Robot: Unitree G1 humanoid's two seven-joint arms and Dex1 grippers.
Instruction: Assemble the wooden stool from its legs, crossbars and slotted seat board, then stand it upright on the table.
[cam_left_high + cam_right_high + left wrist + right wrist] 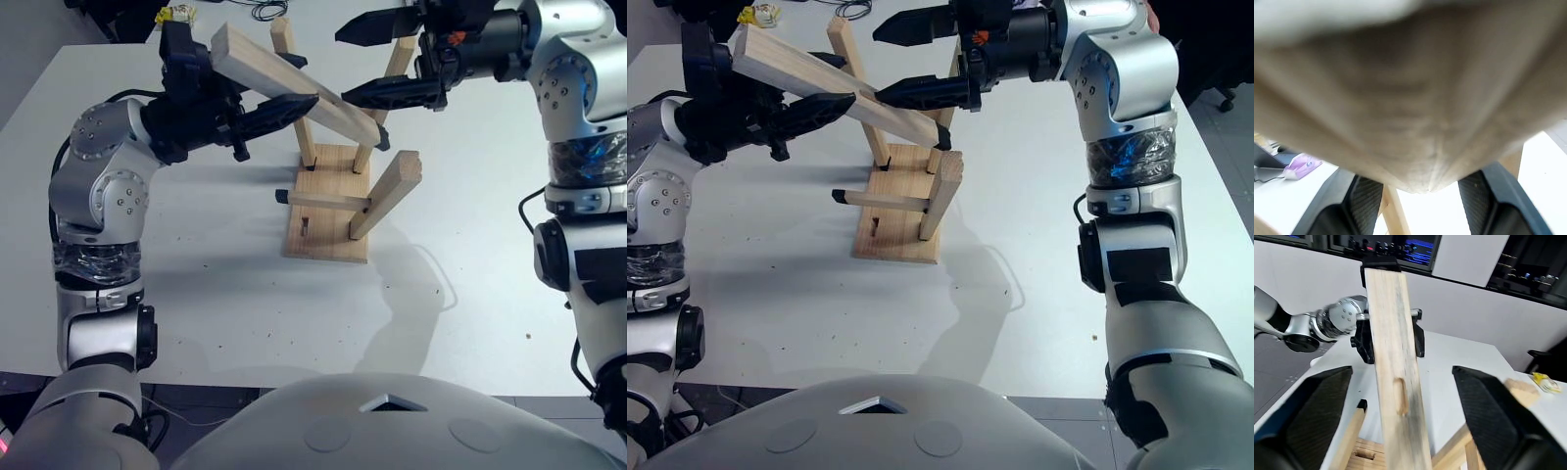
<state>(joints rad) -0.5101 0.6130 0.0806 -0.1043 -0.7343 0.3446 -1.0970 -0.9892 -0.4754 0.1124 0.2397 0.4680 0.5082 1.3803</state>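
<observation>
**Stool half built, one leg aloft**

I see the seat board (328, 245) flat on the table, pale wood. Three legs are stuck in it, all tilted: back-left leg (297, 98), back-right leg (400, 59), front-right leg (390, 194). A crossbar (323, 201) runs approx level from the front-right leg, free end dark. The 4th leg (343, 113), mortise showing, slants in air over the board, clamped in the left gripper (284, 110).

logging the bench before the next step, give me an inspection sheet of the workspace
surface: white table
job's things: seat board flat on the table, legs and a crossbar fitted; loose leg in the air above
clutter: small yellow item at the far edge
grippers: left gripper shut on the loose leg; right gripper open beside its other end, not touching
cables: black cable at the far edge
surroundings: screens behind the table
</observation>
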